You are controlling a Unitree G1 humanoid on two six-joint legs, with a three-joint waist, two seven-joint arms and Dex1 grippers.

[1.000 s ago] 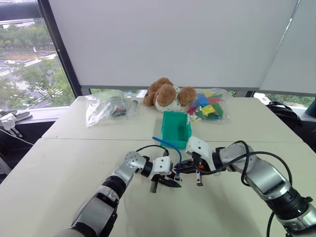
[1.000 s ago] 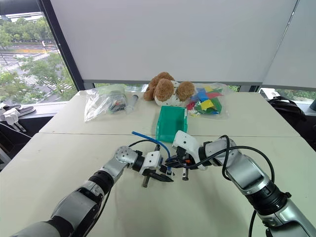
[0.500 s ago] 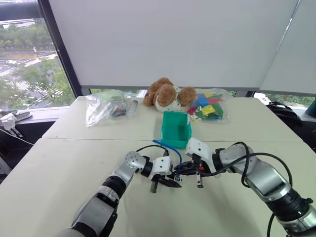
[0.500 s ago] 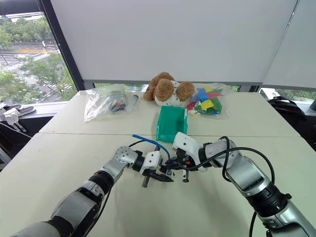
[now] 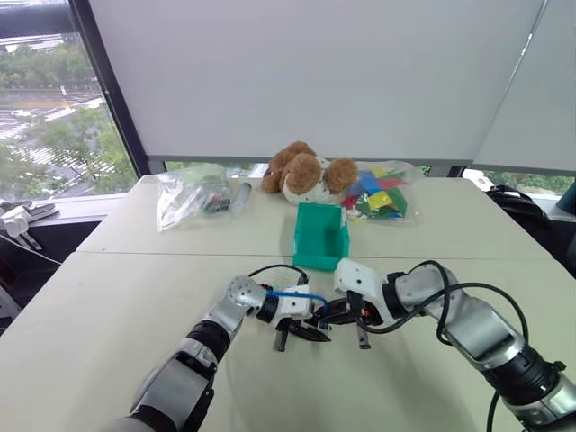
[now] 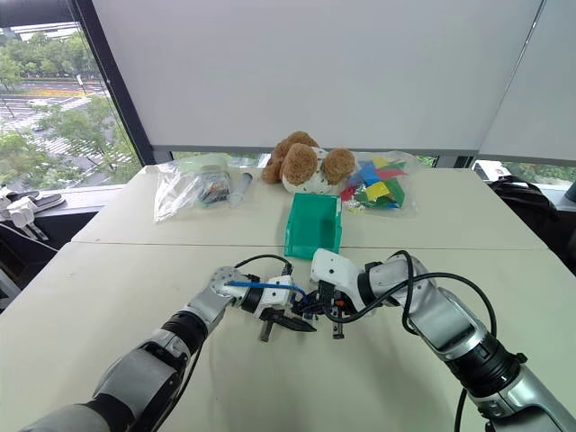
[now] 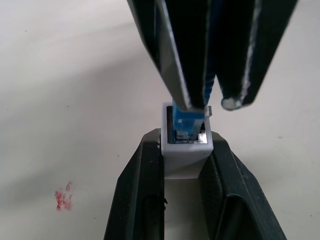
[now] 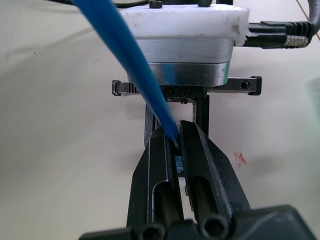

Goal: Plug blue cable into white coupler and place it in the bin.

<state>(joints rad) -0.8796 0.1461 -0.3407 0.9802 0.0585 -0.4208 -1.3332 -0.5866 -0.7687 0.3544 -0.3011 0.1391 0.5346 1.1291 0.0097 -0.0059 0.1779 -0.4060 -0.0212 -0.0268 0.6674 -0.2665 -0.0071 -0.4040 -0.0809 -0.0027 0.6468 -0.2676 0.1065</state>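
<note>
- Grippers meet over the near half of the table [image 5: 117, 297], fingertips facing each other, a little nearer than the seam that crosses the tabletop.
- Left gripper [image 7: 182, 170] is clamped narrow on the white coupler [image 7: 186, 150], one black finger pressed on each side of the little block, with the coupler's socket facing away from the wrist.
- Right gripper [image 8: 175, 145] is pinched almost closed on the blue cable [image 8: 135, 70] just behind its plug; in the left wrist view its two dark fingers come down onto the coupler from the opposite side.
- The cable's blue plug end sits inside the coupler's socket; how deep it is seated cannot be told.
- From the pinch the cable runs back as a thin blue line over the left gripper's white housing [image 5: 290, 302], towards the left arm.
- The bin [image 5: 320, 236] stands on the table across the seam, beyond both grippers and apart from them.
- Behind the bin, near the far edge, lie a brown plush toy [image 5: 304, 173], a clear bag of coloured blocks [image 5: 378, 198] to its right and another clear bag [image 5: 191, 193] to its left.
- A small red smudge [image 7: 62, 196] marks the tabletop beside the left gripper.
</note>
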